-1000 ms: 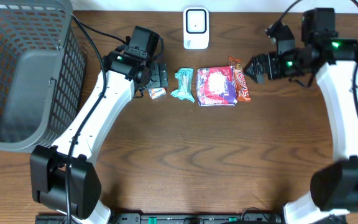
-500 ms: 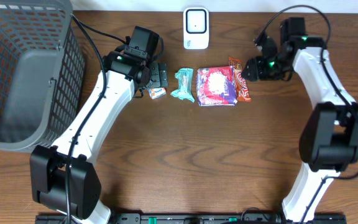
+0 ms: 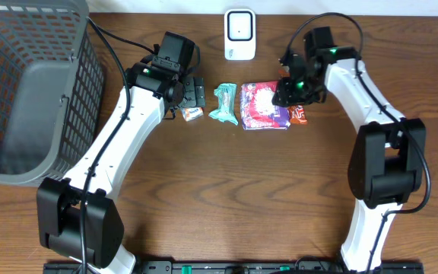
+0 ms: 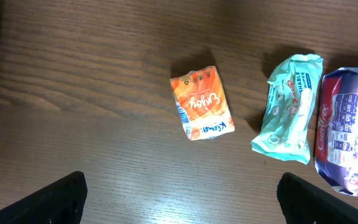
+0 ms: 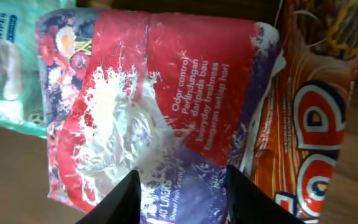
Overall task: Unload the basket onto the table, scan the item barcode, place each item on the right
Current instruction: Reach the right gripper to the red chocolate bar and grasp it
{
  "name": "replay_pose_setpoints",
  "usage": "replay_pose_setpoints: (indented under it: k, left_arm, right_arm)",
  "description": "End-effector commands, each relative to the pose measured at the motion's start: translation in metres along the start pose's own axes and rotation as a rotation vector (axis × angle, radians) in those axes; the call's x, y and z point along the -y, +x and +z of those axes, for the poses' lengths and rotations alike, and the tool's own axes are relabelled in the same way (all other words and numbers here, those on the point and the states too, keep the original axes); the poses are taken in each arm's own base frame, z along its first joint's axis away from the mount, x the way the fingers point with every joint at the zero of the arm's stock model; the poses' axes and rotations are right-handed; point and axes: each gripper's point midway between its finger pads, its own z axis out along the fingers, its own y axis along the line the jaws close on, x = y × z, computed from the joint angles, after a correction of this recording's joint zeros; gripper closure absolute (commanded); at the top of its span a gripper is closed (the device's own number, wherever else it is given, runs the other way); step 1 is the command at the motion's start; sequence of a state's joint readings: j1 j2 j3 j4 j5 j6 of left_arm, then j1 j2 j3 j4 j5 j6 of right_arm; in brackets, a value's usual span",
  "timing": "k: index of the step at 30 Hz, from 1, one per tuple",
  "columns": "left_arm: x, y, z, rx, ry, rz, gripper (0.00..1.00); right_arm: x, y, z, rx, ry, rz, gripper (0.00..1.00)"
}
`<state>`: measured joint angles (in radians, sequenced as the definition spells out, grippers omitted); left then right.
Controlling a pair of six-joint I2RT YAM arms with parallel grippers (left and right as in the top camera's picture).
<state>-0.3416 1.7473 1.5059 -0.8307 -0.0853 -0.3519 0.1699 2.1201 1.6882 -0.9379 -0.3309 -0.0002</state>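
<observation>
Pack [image 3: 261, 106] lies flat on worktop [image 3: 226, 190], just below scanner [image 3: 239, 34]. Soft, light, slick film; probably best pinched at an edge seam. Right gripper [image 5: 183, 173] straddles it, jaws part-closed; cannot tell if gripping. Left gripper [image 4: 182, 180] gapes wide.

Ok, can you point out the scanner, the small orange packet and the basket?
scanner [image 3: 239, 32], overhead view, middle of its white face.
orange packet [image 4: 202, 102], left wrist view, centre of its printed front.
basket [image 3: 78, 84], overhead view, its mesh side wall.
</observation>
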Motion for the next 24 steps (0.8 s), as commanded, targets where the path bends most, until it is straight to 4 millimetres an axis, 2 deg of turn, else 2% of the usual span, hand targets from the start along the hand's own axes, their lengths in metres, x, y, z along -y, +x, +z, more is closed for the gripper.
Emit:
replay_pose_setpoints:
  k: [1, 4, 13, 15, 18, 24]
  left_arm:
    - [-0.002, -0.005, -0.001, 0.011, -0.010, -0.009, 0.02]
    - [-0.002, -0.005, -0.001, 0.011, -0.010, -0.009, 0.02]
    - [-0.002, -0.005, -0.001, 0.011, -0.010, -0.009, 0.02]
    - [-0.002, -0.005, -0.001, 0.011, -0.010, -0.009, 0.02]
    - [-0.002, -0.005, -0.001, 0.011, -0.010, -0.009, 0.02]
    - [-0.002, -0.005, -0.001, 0.011, -0.010, -0.009, 0.02]
  right_arm:
    - [0.002, 0.002, 0.006, -0.011, 0.044, 0.037, 0.59]
    - [-0.016, 0.002, 0.007, -0.013, -0.034, 0.027, 0.55]
    - [-0.079, 0.006, 0.015, -0.033, -0.198, -0.008, 0.53]
    - [-0.085, 0.001, 0.012, -0.014, -0.197, -0.022, 0.46]
    - [-0.075, -0.010, -0.001, 0.017, -0.122, -0.023, 0.41]
    - [-0.029, -0.030, -0.049, 0.062, 0.105, 0.014, 0.39]
